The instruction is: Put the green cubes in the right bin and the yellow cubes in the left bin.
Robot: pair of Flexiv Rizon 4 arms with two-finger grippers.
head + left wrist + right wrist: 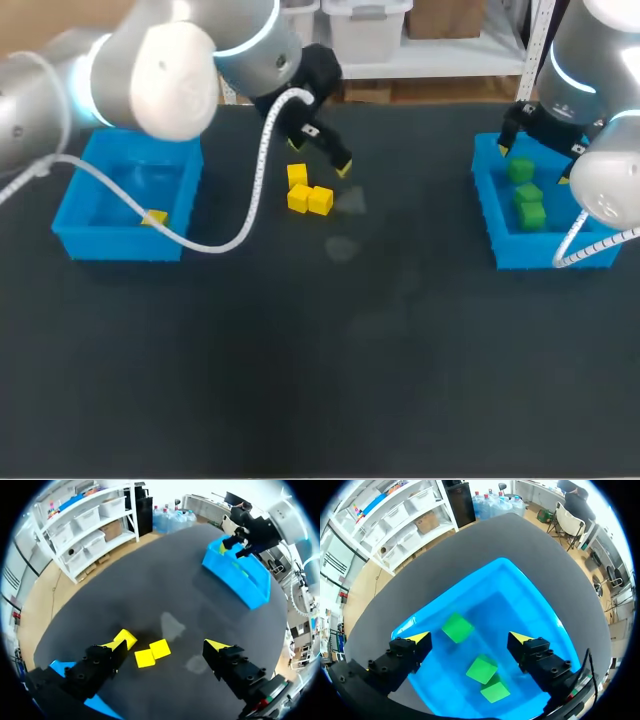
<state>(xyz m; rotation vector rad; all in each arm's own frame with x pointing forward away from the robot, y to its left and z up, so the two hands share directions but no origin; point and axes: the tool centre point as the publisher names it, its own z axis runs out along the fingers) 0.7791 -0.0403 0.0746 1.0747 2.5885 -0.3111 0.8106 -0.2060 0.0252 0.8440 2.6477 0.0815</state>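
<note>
Head view: my left fingers (336,157) were spread wide and held nothing, poised over a cluster of three yellow cubes (308,192) on the dark counter (330,360), near its far middle. Two of the cubes touched side by side and the third sat just behind them. A fourth yellow cube (155,217) lay inside the left bin (118,245). At the other side my right fingers (509,132) were likewise parted and empty above the right bin (540,252), in which three green cubes (528,193) lay in a row. Left wrist view: the left fingers (100,666) stood far apart with nothing between their pads. Two yellow cubes (152,653) lay touching on the counter (150,590) ahead of and between them, and the third was just beside one yellow tip. A corner of the left bin (61,668) showed beside that same finger, and the right bin (239,576) stood well away across the counter with my other arm over it. Right wrist view: the right fingers (536,652) were spread to either side and gripped nothing. The three green cubes (481,669) rested on the floor of the right bin (520,582) below, one lying apart from the other two.
</note>
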